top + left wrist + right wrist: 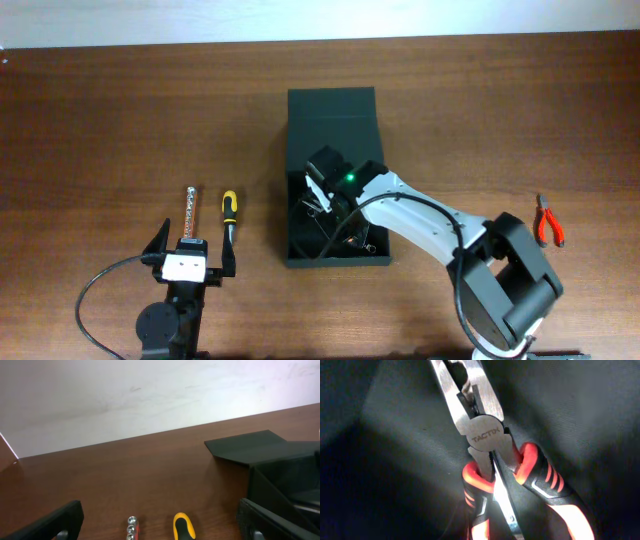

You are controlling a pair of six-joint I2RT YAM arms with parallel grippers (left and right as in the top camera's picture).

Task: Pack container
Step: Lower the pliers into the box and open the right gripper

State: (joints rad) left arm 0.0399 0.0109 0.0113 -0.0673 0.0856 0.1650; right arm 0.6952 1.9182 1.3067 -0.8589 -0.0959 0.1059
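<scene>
The container [335,262] is a dark box in the middle of the table, its flap lid [332,115] folded open toward the far side. My right gripper [335,210] reaches down into it and is shut empty above red-and-black pliers [485,435]. They fill the right wrist view against the dark inside of the box. My left gripper [193,250] stands wide open near the front left, holding nothing. Between its fingers [55,522] lie a yellow-handled screwdriver [183,527] and a socket strip [132,527]. In the left wrist view the container [285,475] is at the right.
A second pair of red-handled pliers [547,222] lies on the table at the right. The screwdriver [229,215] and the socket strip [190,212] lie side by side left of the box. Some thin wiry items [355,240] rest on the box floor.
</scene>
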